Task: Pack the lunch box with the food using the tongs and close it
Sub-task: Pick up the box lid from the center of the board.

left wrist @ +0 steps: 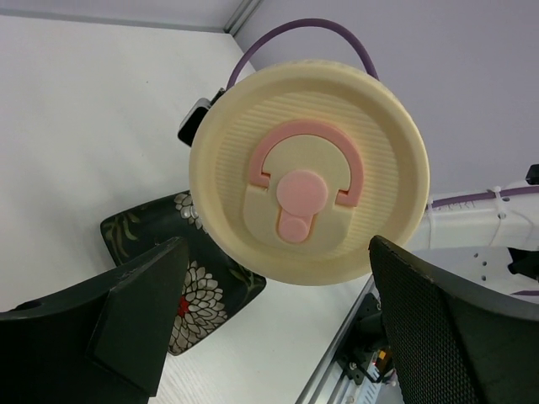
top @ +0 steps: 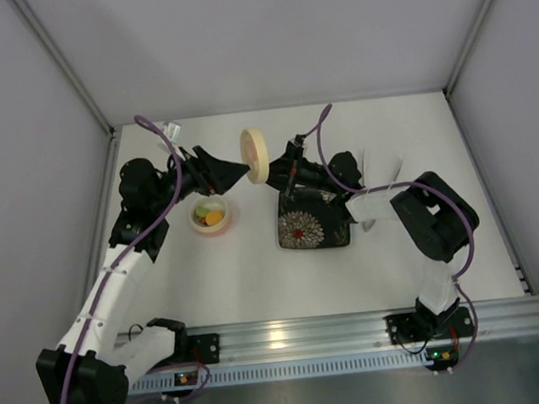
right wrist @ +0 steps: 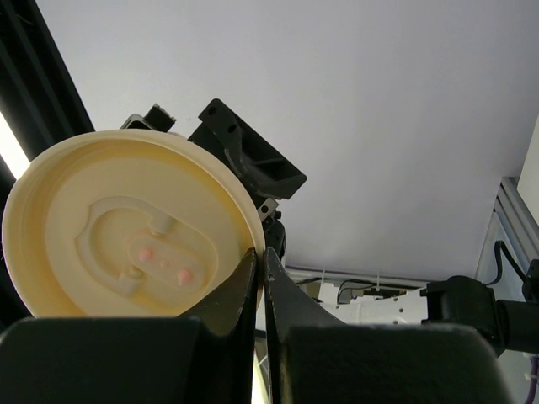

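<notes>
**White surface, lid held on edge between two arms**

White walls close in a white surface on three sides, seen from above. The lunch box sits left of the middle, closer to the far edge than the near one. The food lies inside it as orange, green and pale pieces. Just right of it, near the middle of the surface, lies a black floral plate. Above the gap between box and plate, towards the far edge, a cream lid stands on edge in the air. The left gripper points at it from the left and the right gripper meets it from the right.

From the left wrist, the lid faces the camera with a pink arch and a pink round knob. The dark fingers stand wide apart on either side of it, released and clear of its rim. The plate shows below and behind.

From the right wrist, the lid's plain cream side shows. The two fingers are clenched together on its rim at the lower right, so this gripper is grasping the lid. The black left gripper shows behind the lid's upper edge.
</notes>
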### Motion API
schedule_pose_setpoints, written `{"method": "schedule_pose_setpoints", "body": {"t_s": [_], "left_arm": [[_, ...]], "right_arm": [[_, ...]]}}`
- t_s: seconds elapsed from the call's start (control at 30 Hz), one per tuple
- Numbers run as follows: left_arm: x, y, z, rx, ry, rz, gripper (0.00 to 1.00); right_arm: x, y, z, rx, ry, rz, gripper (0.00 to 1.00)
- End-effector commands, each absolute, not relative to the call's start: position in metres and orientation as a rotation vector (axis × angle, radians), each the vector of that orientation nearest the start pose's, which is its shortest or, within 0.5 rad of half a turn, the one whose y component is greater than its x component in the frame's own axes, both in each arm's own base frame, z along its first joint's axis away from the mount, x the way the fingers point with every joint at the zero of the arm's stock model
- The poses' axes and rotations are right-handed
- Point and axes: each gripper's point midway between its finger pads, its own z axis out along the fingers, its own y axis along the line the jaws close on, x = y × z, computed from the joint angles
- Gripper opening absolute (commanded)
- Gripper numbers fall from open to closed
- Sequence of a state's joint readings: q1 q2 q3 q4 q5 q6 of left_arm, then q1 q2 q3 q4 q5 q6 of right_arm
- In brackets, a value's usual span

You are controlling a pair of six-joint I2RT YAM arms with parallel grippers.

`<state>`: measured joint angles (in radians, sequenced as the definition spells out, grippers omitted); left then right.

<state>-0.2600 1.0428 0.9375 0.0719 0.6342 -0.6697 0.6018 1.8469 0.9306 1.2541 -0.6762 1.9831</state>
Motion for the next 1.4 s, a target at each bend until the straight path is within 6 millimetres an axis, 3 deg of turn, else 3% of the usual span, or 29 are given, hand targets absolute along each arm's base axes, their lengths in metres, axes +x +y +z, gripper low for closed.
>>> {"method": "schedule_pose_setpoints", "body": {"t_s": [0.0,0.57,0.93,1.37], "left_arm": [[0.285,-0.213,0.355,0.258,1.629,-1.219,0.92],[0.286,-0.234,0.344,0.305,1.614,-1.203,0.9],[0.29,-0.231,0.343,0.312,1.597,-1.15,0.87],[0.289,-0.236,0.341,0.33,1.606,-1.142,0.74]], "right_arm": [[0.274,0.363,0.341,0.205,1.594,2.525,0.0],[0.264,0.366,0.341,0.193,1.592,2.549,0.0],[0.254,0.366,0.345,0.171,1.589,2.566,0.0],[0.247,0.368,0.35,0.143,1.584,2.582,0.0]]}}
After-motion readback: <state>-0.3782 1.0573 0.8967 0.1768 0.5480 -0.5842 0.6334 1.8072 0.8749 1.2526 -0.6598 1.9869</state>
